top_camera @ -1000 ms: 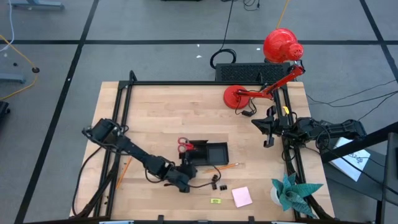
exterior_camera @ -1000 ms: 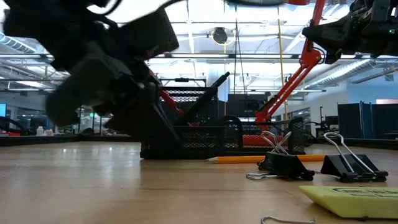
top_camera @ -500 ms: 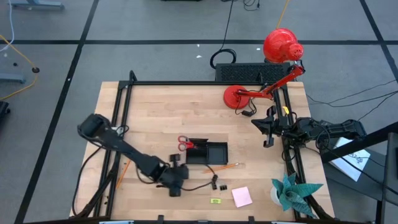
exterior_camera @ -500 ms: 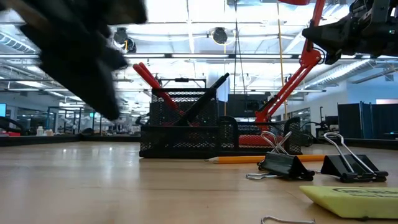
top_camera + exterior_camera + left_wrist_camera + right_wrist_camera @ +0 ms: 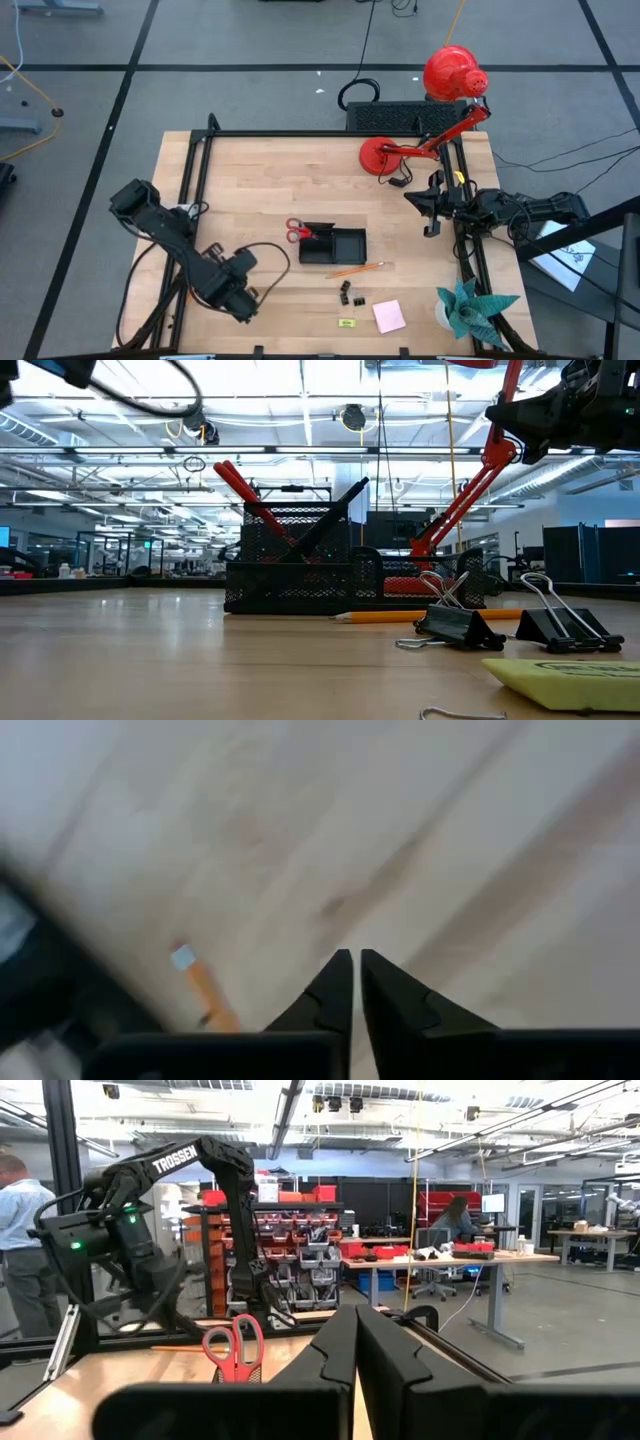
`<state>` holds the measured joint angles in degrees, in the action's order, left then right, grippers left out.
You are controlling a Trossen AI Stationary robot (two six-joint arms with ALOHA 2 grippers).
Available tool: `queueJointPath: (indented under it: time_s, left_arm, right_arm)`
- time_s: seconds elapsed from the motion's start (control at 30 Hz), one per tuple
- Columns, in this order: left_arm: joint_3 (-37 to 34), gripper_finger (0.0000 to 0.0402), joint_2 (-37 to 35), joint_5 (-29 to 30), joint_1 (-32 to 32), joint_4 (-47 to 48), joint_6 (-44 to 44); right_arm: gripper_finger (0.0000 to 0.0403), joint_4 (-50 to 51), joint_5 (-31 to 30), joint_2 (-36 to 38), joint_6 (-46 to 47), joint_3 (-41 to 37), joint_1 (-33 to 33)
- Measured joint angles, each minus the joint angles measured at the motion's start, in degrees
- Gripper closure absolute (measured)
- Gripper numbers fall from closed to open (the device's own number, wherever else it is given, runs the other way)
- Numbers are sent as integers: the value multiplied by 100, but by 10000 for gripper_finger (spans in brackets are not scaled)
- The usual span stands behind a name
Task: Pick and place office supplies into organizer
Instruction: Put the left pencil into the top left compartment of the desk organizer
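From above: pale wood-plank worktop (image 5: 270,190) in a black metal frame; black rectangular organizer (image 5: 334,246) near the middle, red-handled scissors (image 5: 297,232) standing at its left end; a thin orange pencil (image 5: 358,268) lay just beside its near edge, three small black binder clips (image 5: 351,293) farther out, then a square pink sticky-note pad (image 5: 389,316) and a small yellow-green piece (image 5: 347,323); a second orange pencil (image 5: 196,281) lay by the left frame rail. Left hand (image 5: 243,310) hung over the near-left worktop, well apart from the organizer; right hand (image 5: 432,229) waited at the right edge near a glossy red desk lamp (image 5: 452,72). Low view: the organizer showed as fine black wire mesh, scissor handles slanting out of it; clips with bent wire loops. Left wrist: dark tapered fingers (image 5: 325,995) nearly together, a thin slit between them, holding nothing. Right wrist: fingers (image 5: 335,1348) pressed together, empty.
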<state>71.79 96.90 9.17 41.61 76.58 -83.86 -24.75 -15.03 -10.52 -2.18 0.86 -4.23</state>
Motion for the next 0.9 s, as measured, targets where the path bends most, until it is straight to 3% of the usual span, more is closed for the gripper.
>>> queueJointPath:
  time_s: [0.2,0.47,0.63,0.9]
  left_arm:
    - [-289,308,0,-363,-17,99,-252]
    - [-1177,247,2,-1468,-152,-27,-587]
    - [-1535,236,2,-1765,-187,-120,-603]
    - [-2214,238,-214,-1669,-411,-810,-779]
  right_arm:
    - [399,-8,4,-7,1,2,1]
    - [399,-7,7,-7,1,1,1]
    - [399,-22,7,-7,2,0,0]
    - [399,-24,7,-7,5,2,2]
